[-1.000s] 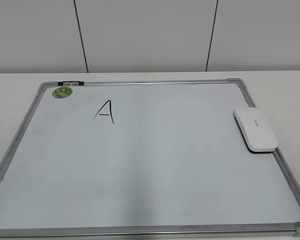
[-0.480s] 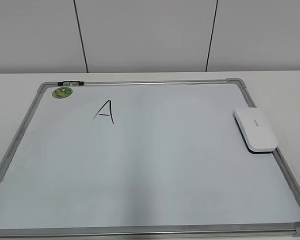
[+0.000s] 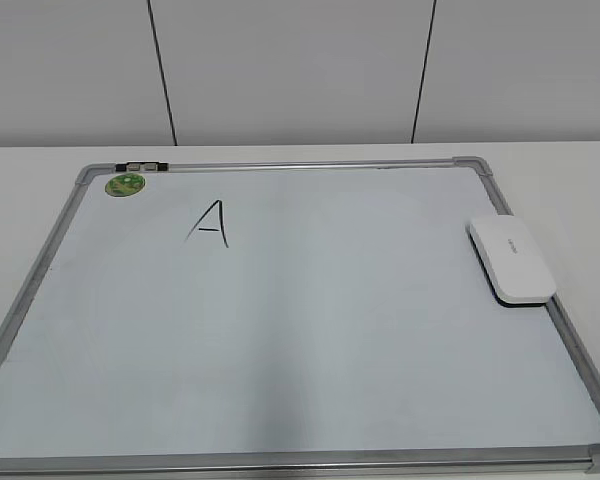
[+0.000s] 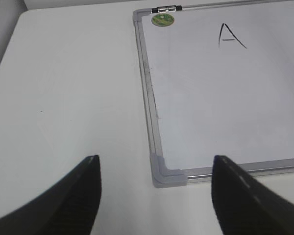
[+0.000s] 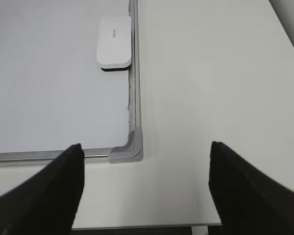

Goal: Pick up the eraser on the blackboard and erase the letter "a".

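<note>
Eraser point(image 3: 512, 259) sits on the board's point(image 3: 310, 330) right edge, letter point(image 3: 210, 223) far left; left hand point(image 4: 157, 196) and right hand point(image 5: 146, 188) both released, above the counter point(image 5: 210, 73).

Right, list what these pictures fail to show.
- White plastic eraser: its small grey print is too small to read in any view.
- Silver-framed whiteboard: near corners cut off by the exterior view's bottom edge.
- Both grippers: absent from the exterior view; the wrist views crop their fingers.
</note>
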`<state>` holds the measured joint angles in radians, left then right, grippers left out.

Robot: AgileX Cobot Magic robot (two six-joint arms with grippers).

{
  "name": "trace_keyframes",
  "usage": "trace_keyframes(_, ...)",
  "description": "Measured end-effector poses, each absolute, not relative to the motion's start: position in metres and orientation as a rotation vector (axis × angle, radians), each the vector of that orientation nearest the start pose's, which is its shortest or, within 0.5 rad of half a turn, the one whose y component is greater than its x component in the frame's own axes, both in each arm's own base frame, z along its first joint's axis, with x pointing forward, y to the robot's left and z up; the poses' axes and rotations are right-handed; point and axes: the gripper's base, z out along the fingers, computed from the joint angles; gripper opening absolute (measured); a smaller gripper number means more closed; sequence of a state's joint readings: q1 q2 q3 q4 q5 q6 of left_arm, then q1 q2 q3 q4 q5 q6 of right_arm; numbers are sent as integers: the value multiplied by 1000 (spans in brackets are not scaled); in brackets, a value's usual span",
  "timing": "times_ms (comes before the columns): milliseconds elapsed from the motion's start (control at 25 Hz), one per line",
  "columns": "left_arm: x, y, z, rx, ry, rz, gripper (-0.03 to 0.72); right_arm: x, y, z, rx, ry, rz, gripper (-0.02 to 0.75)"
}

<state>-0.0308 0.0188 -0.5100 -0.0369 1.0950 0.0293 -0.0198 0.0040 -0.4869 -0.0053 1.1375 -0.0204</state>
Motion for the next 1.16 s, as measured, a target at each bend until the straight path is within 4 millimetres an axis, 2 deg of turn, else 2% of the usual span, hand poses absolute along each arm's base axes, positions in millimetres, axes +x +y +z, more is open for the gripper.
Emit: trace_keyframes(1160, -6, -3, 277, 26, 2081, -22, 509, -9, 0, 267, 0, 2119, -30, 587)
